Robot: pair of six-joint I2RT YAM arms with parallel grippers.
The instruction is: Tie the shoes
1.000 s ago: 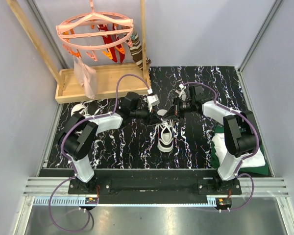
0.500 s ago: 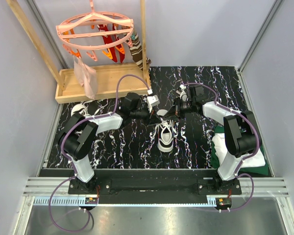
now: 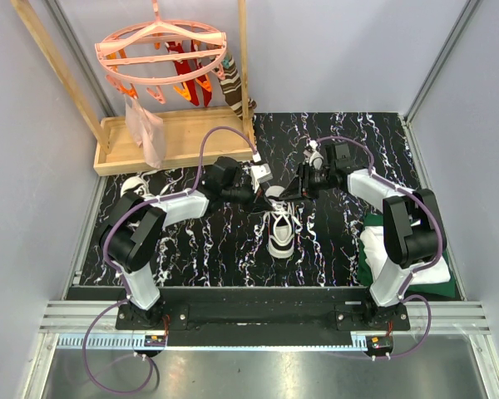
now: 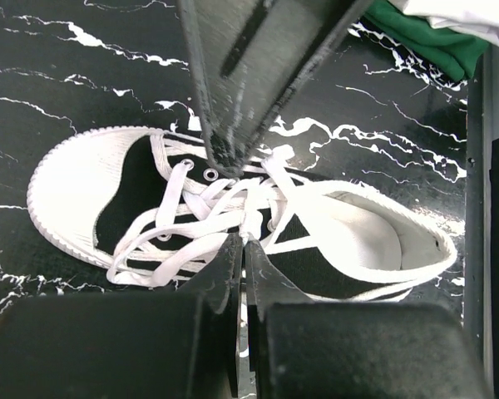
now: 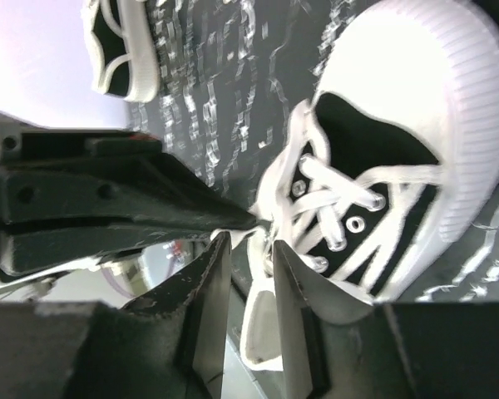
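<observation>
Left gripper (image 4: 241, 245): fingers pressed together, tips down on the middle of the lacing, pinching a white lace (image 4: 254, 227) right at the tips.

Right gripper (image 5: 245, 241): fingers parted, a narrow gap between them with white showing through it. No clear hold on anything. In the left wrist view it comes down from the top of the frame, its tip at the eyelets on the upper side of the lacing. The 2 grippers meet nearly tip to tip over the shoe.

Shoe (image 3: 281, 234): centre of the top view, flat on its sole on the black marbled table (image 3: 224, 249). In the left wrist view the white toe cap points to the left of the frame and the heel opening to the right. Laces (image 4: 179, 218) are threaded in a criss-cross but slack, with loose loops lying over the tongue.

2nd shoe (image 3: 135, 184): left of centre in the top view, partly hidden behind the left arm, well apart from the 1st.

Green-and-white cloth (image 3: 368, 249): right side of the top view, beside the right arm. Wooden tray (image 3: 191, 133) and pink hanger (image 3: 162, 46): upper left.
</observation>
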